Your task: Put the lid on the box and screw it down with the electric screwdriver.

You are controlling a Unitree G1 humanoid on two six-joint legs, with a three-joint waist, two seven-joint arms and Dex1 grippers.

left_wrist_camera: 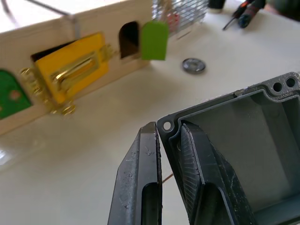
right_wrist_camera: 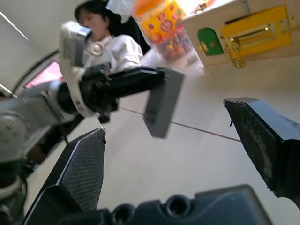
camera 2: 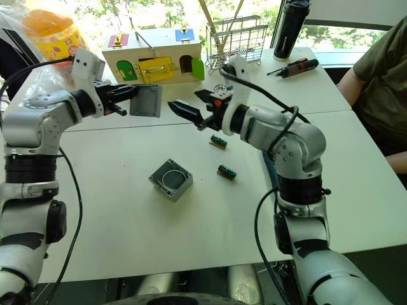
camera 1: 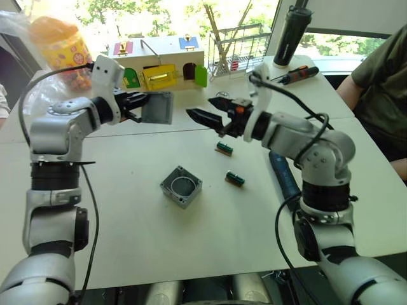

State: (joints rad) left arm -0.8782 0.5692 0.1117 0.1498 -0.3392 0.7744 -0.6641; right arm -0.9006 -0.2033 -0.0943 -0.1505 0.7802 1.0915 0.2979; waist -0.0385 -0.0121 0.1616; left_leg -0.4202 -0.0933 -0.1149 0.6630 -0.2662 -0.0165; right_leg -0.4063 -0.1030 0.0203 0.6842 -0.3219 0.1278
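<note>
Clearly the lid (camera 1: 157, 107) is stiff and light, a thin plate pinched by one rimmed edge in the left gripper (camera 1: 138, 101), raised above the table (camera 1: 127, 222). The right gripper (camera 1: 212, 113), just beside it, gapes wide and empty. Its free edge probably offers the next hold. The box (camera 1: 181, 186) sits below, between both grippers.

A white worktop (camera 1: 159, 235) carries the open grey box (camera 1: 181, 186); two small green parts (camera 1: 224, 148) (camera 1: 234, 179) and the electric screwdriver (camera 1: 283, 178) lie beside it.
</note>
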